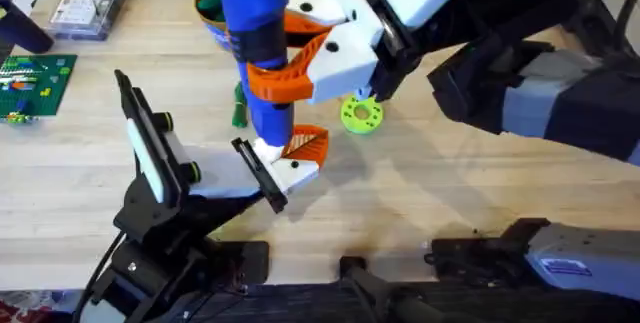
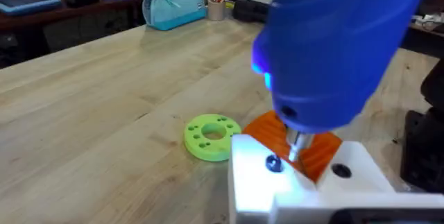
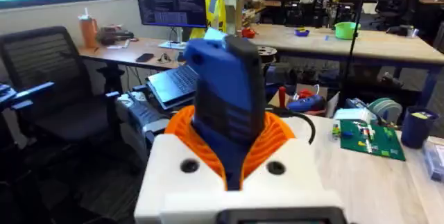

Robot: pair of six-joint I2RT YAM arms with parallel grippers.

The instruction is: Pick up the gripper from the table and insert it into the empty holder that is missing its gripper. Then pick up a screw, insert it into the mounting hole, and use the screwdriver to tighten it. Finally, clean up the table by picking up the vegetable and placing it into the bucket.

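- The right gripper was clamped on the blue screwdriver, held upright over the table.
- The bit met the white-and-orange finger block seated on the black holder.
- The left gripper was closed.
- The green vegetable lay beside the screwdriver, the orange bucket behind.

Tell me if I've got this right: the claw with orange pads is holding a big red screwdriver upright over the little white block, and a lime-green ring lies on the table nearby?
Nearly. The screwdriver is blue, not red, as the overhead view shows. The rest holds: the right gripper holds it upright over the white block, with the lime-green ring nearby on the table.
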